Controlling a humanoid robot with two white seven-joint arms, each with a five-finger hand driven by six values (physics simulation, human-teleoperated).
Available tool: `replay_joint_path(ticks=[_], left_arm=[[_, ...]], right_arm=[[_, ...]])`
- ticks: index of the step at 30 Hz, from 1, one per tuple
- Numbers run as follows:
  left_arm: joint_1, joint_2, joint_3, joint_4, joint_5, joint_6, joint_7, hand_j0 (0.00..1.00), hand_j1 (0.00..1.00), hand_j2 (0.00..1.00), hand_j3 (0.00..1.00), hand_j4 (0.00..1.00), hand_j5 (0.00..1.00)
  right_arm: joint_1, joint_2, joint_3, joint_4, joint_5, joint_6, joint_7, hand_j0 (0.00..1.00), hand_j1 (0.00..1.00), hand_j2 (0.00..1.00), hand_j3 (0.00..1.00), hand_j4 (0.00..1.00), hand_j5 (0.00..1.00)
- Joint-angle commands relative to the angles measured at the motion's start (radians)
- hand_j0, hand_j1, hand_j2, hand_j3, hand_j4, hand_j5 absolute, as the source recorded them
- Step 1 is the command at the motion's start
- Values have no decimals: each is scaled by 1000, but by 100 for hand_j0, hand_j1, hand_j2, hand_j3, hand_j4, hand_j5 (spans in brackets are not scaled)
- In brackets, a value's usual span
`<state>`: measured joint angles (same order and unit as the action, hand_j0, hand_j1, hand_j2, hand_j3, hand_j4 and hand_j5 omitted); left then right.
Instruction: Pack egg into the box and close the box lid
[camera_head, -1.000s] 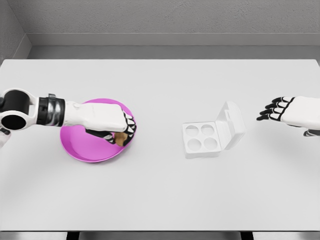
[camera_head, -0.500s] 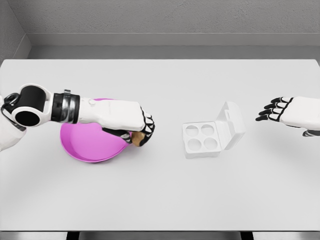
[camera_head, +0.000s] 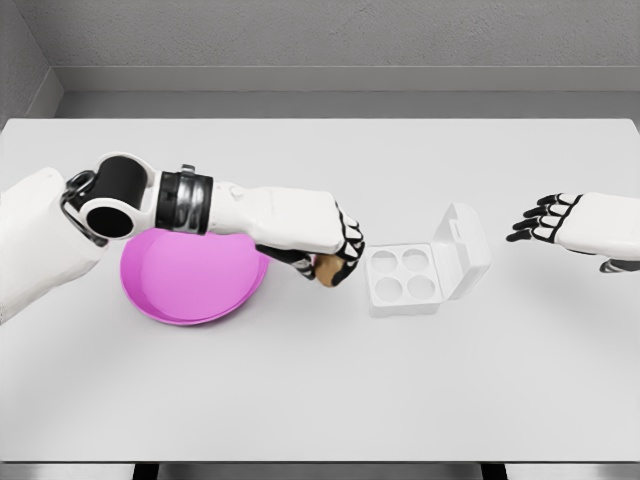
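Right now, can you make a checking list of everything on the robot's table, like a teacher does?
Surface: white table, flat, mostly bare.
Job's things: brown egg held above the table between the pink plate and the egg box; box has four empty cups, with its lid standing open on the right side.
Clutter: nothing seen.
Hands: left hand curled around the egg, close to the box's left edge; right hand hovers to the right of the box, fingers spread, holding nothing.
Cables: nothing seen.
Surroundings: grey wall behind the table.
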<state>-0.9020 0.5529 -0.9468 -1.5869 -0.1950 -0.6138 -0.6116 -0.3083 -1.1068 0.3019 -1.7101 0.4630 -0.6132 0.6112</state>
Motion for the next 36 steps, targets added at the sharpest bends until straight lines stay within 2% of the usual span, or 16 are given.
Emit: replay_joint_path(ticks=[1, 6, 12, 16, 19, 32, 36], left_arm=[[-2, -27, -1, 8, 6, 3, 1, 30, 30, 30, 30, 30, 30], [-12, -83, -3, 54, 3, 3, 1, 30, 30, 30, 30, 30, 30], [-51, -195, -43, 219, -15, 3, 1, 30, 30, 30, 30, 30, 30], [-51, -223, -55, 225, -27, 3, 1, 30, 30, 30, 30, 30, 30], [-51, -252, -56, 283, -55, 3, 1, 31, 31, 31, 31, 31, 31], [-49, -274, -102, 285, -61, 3, 1, 34, 34, 34, 34, 34, 34], [-51, -295, -102, 327, -64, 3, 1, 36, 36, 36, 36, 36, 36]], right_arm=[[0, 2, 5, 4, -3, 2, 0, 100, 100, 100, 100, 100, 100], [-3, 2, 6, 4, -3, 2, 0, 100, 100, 100, 100, 100, 100], [0, 2, 10, 1, -3, 2, 0, 100, 100, 100, 100, 100, 100], [2, 2, 10, -2, -3, 2, 0, 100, 100, 100, 100, 100, 100], [3, 2, 10, -3, -3, 2, 0, 100, 100, 100, 100, 100, 100], [3, 2, 11, -22, -3, 2, 0, 100, 100, 100, 100, 100, 100], [3, 2, 19, -22, -3, 2, 0, 100, 100, 100, 100, 100, 100]])
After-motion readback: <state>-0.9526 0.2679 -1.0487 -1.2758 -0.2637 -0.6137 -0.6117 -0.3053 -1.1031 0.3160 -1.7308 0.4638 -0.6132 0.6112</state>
